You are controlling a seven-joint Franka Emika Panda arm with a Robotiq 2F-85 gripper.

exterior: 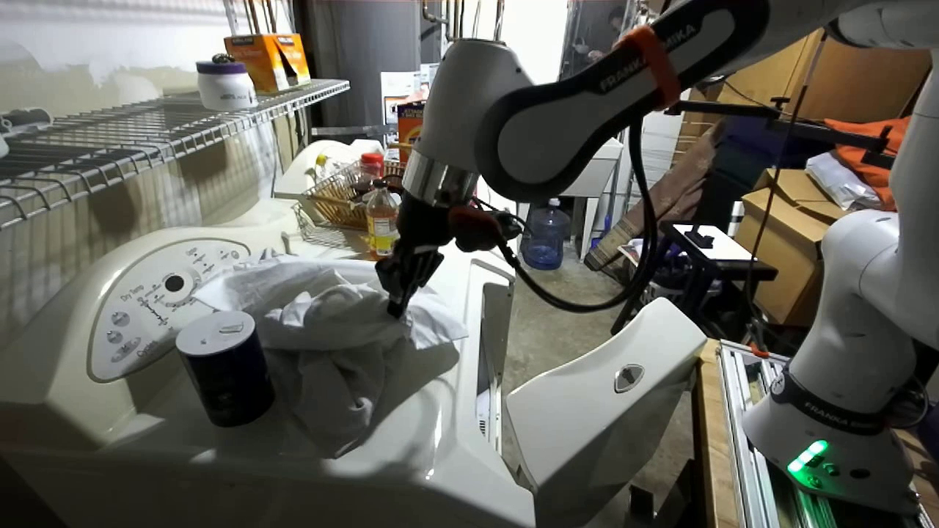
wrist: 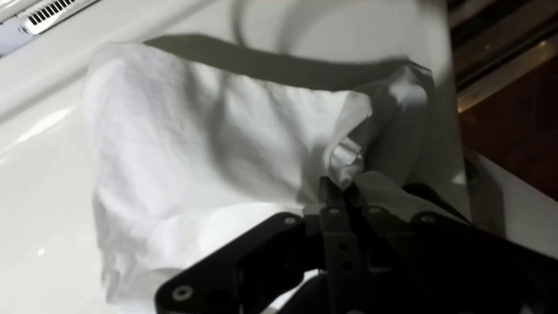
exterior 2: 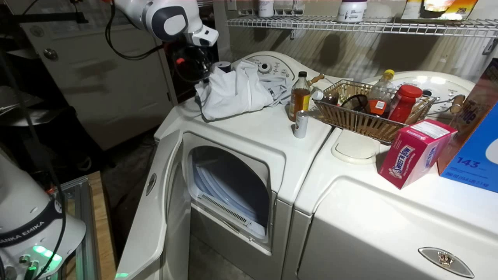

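Cloth (exterior: 323,308), white & crumpled, on top of dryer (exterior 2: 272,121), pinched by a small fold (wrist: 346,159) in clenched jaws of gripper (wrist: 343,189), though hard to tell how deep w/ wrist view so dark there. Just beside cloth, dark canister (exterior: 226,381) w/ white lid (exterior: 215,334); farther along same top, amber-filled bottle (exterior 2: 299,99) & small can (exterior 2: 300,124), w/ basket (exterior 2: 358,122) near bottle. At dryer's front, door (exterior 2: 153,206) swung wide, drum (exterior 2: 229,190) visible inside.

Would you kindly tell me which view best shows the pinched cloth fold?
The wrist view: close up, the cloth fold enters the closed jaws. Both exterior views show the white cloth smaller, on the dryer, the pinch unclear.
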